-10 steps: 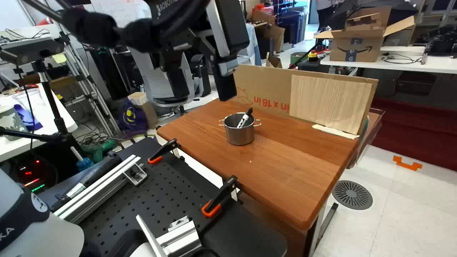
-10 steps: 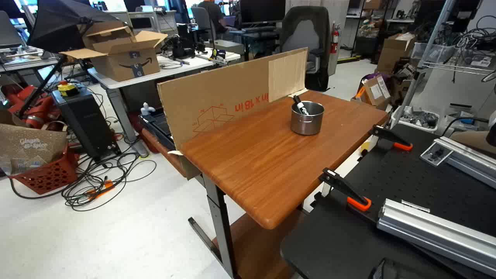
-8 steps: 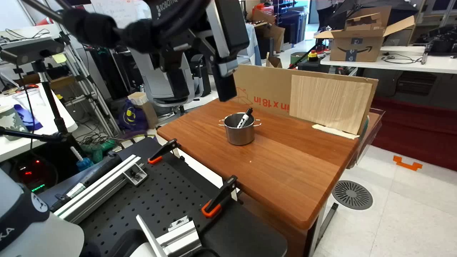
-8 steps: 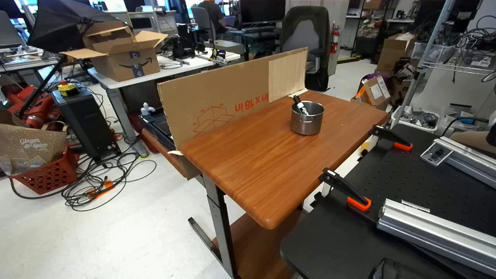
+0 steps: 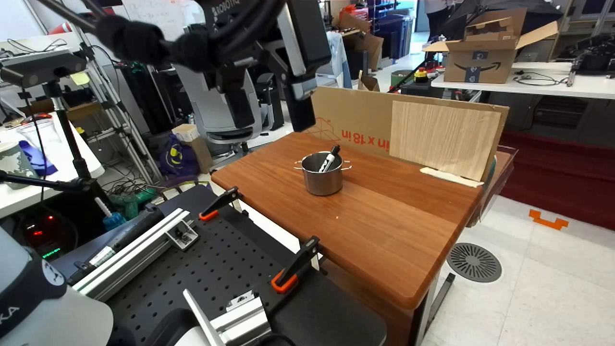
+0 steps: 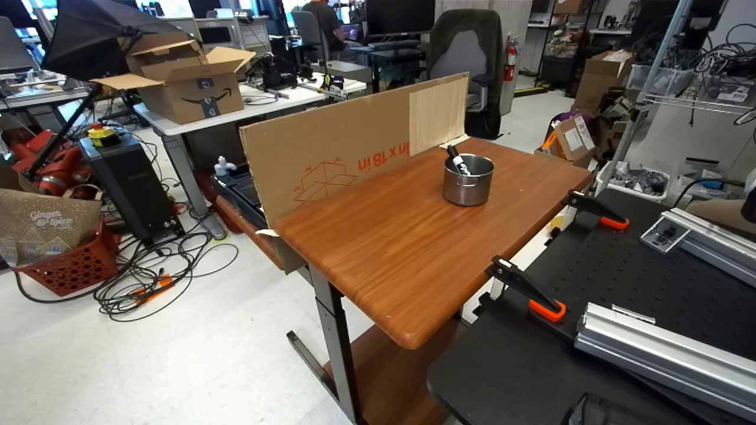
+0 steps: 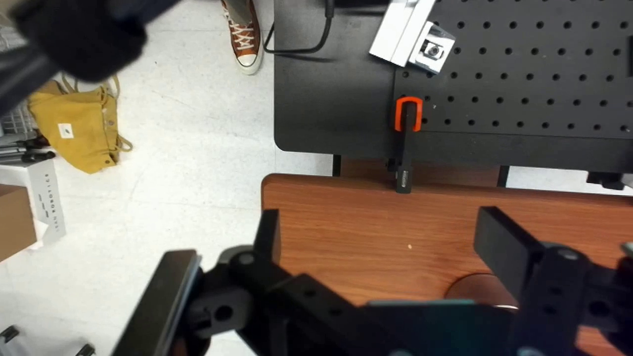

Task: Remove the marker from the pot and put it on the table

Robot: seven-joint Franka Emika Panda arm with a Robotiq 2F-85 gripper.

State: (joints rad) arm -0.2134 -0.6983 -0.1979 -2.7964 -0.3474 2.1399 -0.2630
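Note:
The marker (image 5: 328, 162), with a black cap and a white body, leans tilted inside the pot, its black end above the rim. It also shows in an exterior view (image 6: 458, 160). The small silver pot (image 5: 323, 184) stands upright on the reddish-brown table (image 5: 384, 230); both exterior views show it (image 6: 466, 192). My gripper (image 5: 272, 122) is open and empty, raised well above the table. In the wrist view the open fingers (image 7: 378, 225) have bare tabletop between them. The pot's edge (image 7: 477, 288) shows by the right finger; the rest of the pot and the marker are hidden there.
A cardboard wall (image 6: 331, 147) with a pale plywood board (image 5: 444, 137) stands along the table's far edge. Two black-and-orange clamps (image 5: 295, 266) (image 5: 218, 204) grip the table-side edge of the black perforated bench (image 5: 206, 259), which bears metal rails (image 5: 139, 250).
My gripper has shifted slightly up and to the left in an exterior view, staying open. The pot and the marker have not moved.

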